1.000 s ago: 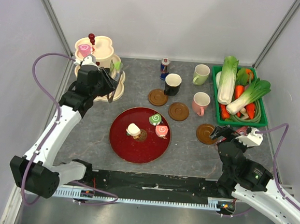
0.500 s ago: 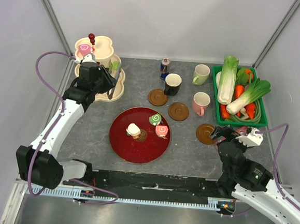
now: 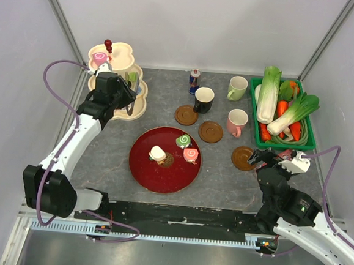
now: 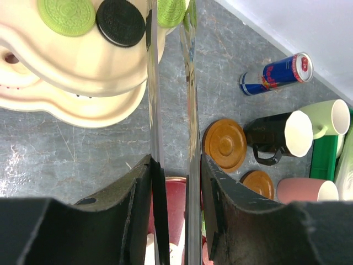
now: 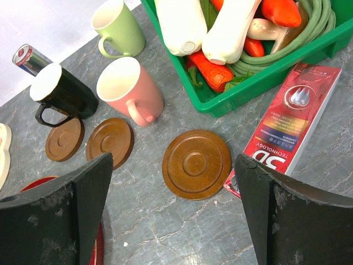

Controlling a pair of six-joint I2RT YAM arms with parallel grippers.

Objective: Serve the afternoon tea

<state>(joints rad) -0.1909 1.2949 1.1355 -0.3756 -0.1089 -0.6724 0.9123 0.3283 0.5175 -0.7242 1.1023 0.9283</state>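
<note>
Since a moment before, only the left arm had moved: it had stretched farther out toward the cream cake stand (image 3: 123,56), while the right arm had kept still.

On the grey table (image 3: 107,158), the green basket (image 3: 286,145) of toy vegetables sat at the right. The round red plate (image 3: 161,175) lay in the middle. It held a white cake (image 3: 157,154) on something brown, a green swirl roll (image 3: 183,140) and a pink swirl roll (image 3: 190,154). Another pink roll (image 3: 99,58) sat on the top of the stand.

The left gripper (image 4: 175,164) was squeezed tight on long shiny tongs (image 4: 153,99). The tong tips were at a green cake (image 4: 171,10) on the stand. A green macaron (image 4: 66,15) and a black macaron (image 4: 120,22) lay just beside it.

The right gripper (image 5: 174,159) was spread wide and held nothing. It hung over a brown coaster (image 5: 194,164). A red box (image 5: 292,118) just beside the coaster said "3D TECHNOLOGY".

The black mug (image 3: 203,99), pale green mug (image 3: 237,87) and pink mug (image 3: 237,121) stood on the table between the plate and the basket. None of them stood on a coaster.

The little blue can (image 4: 274,73) stood near the black mug, and its red letters said "Red Bull"
</note>
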